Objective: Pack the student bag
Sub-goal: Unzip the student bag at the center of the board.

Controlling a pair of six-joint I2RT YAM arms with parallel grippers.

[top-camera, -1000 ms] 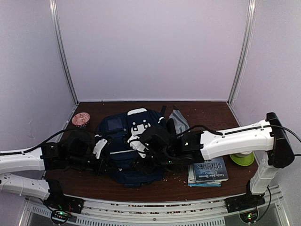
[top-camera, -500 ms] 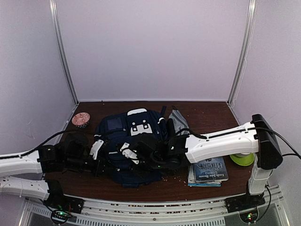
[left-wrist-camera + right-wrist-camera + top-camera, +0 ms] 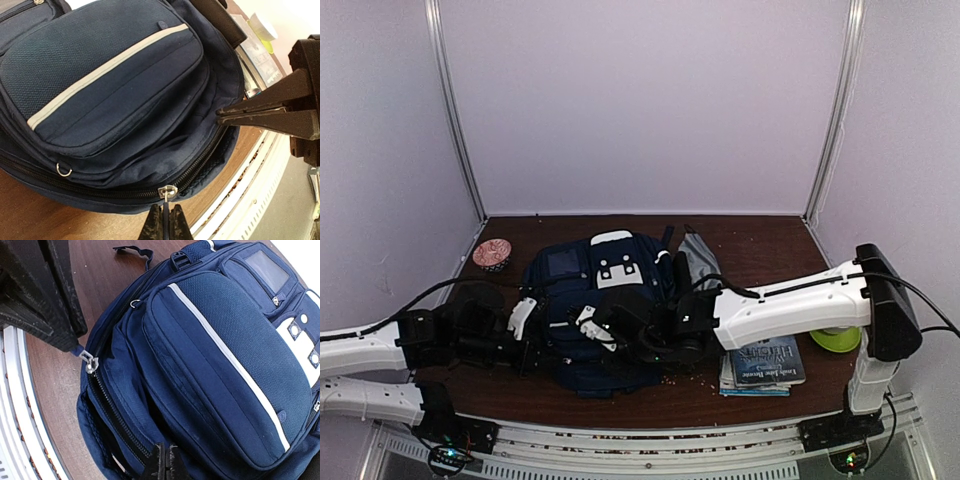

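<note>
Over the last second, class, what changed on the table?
The right gripper moved down to the bag and shut on fabric at its zip edge. The left gripper stayed clamped on the zip pull; bag and book stayed put.

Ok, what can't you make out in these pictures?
- Inside the bag: wrist views show only a dark slit.
- Whether the right gripper holds cloth: its shut fingers meet dark fabric in both wrist views.
- Book title: too small in the top view.
- Green thing: half hidden by the right arm, top view.
</note>
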